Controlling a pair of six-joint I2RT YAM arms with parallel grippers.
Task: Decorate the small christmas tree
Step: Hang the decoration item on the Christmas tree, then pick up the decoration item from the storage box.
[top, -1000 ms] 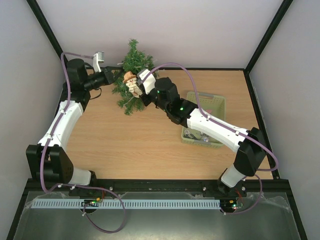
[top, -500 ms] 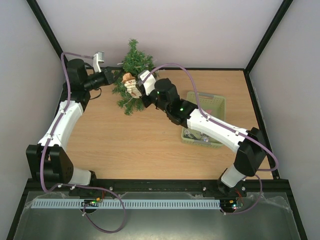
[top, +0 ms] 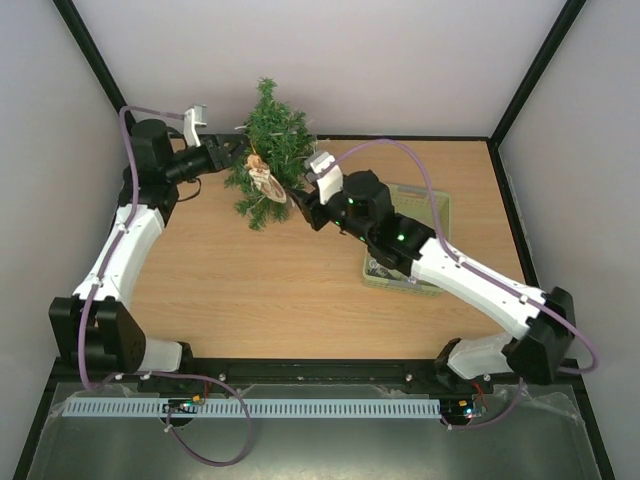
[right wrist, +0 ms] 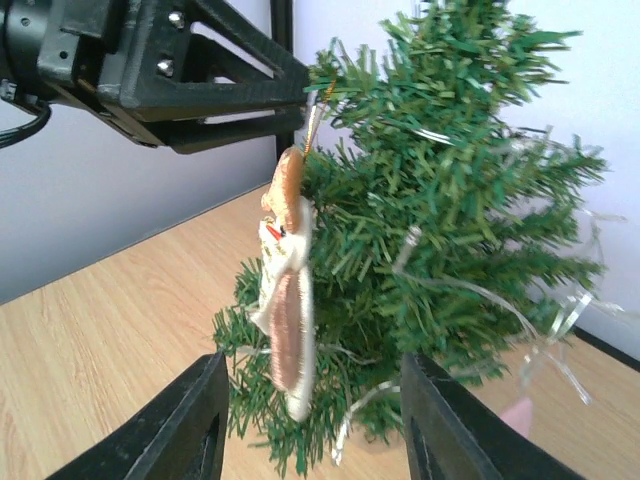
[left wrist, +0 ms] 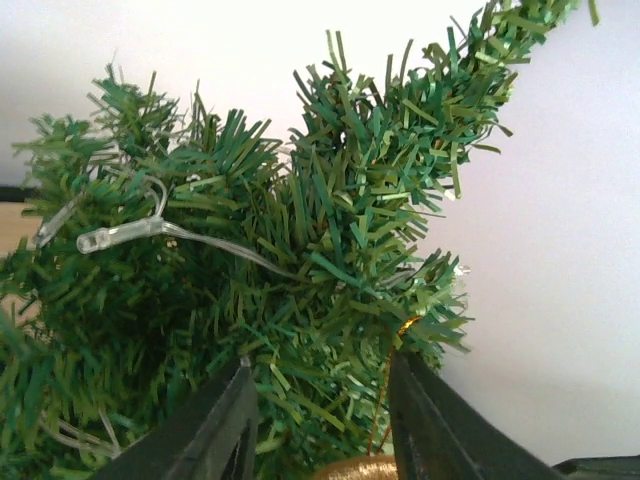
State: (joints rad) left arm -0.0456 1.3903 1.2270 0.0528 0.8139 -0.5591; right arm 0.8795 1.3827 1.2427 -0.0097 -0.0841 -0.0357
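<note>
1 small christmas tree (right wrist: 450,200); 1 ornament (right wrist: 285,320) hanging just ahead of right end effector (right wrist: 312,365), spread; left end effector (left wrist: 320,365), spread, amid its needles.

Both arms extended forward, left gripper (top: 237,152) part-open, right gripper (top: 300,203) part-open, pointing toward each other.

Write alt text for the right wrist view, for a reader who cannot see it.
A flat brown-and-white ornament hangs by a gold thread on the small christmas tree. The left pincer sits by the thread; the right pincer gapes open below.
</note>
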